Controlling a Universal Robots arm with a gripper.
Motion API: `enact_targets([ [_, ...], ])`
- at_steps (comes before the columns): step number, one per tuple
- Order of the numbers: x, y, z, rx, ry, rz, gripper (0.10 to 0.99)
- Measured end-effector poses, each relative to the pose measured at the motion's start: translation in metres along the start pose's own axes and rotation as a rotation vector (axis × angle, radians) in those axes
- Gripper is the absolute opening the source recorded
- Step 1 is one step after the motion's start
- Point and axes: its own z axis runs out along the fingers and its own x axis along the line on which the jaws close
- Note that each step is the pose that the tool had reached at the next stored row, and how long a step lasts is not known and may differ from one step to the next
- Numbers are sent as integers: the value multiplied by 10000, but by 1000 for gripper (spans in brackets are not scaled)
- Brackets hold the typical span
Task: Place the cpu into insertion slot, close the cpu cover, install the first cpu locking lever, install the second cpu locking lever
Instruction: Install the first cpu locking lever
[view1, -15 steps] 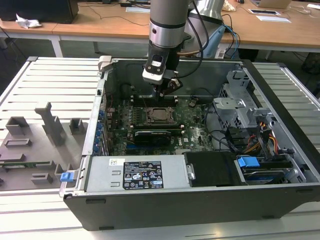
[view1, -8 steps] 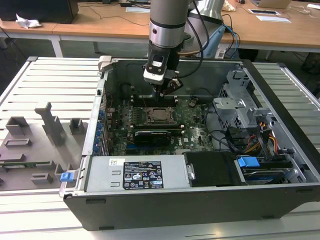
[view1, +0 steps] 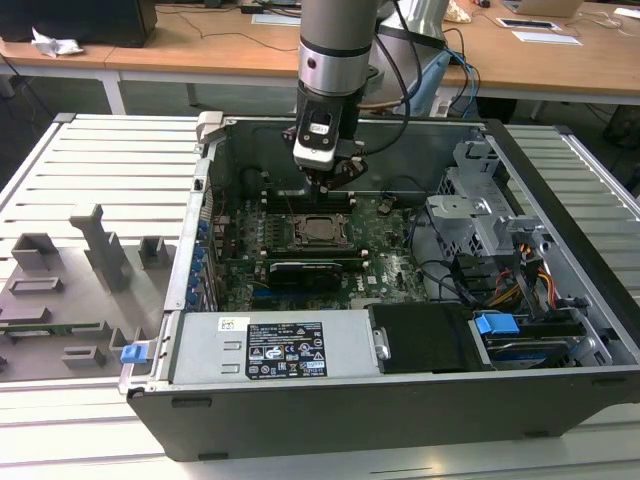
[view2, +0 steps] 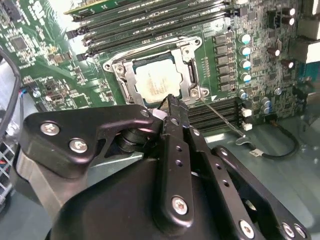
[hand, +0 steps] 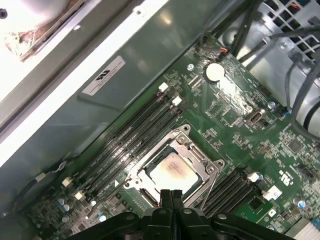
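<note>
Print on the power supply label (view1: 286, 352) and case sticker (hand: 103, 76) is unreadable

Bright, even room light fills the exterior view — the computer case (view1: 350, 420) holds only soft shadow inside. In the first wrist view the case rim (hand: 60, 95) glares white — the cpu (hand: 172, 172) gleams pale.
</note>
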Motion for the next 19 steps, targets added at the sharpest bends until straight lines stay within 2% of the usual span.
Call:
enact_targets([
  [4, 0, 0, 0, 19, 9, -609, 106],
  [19, 0, 0, 0, 68, 33, -2220, 106],
])
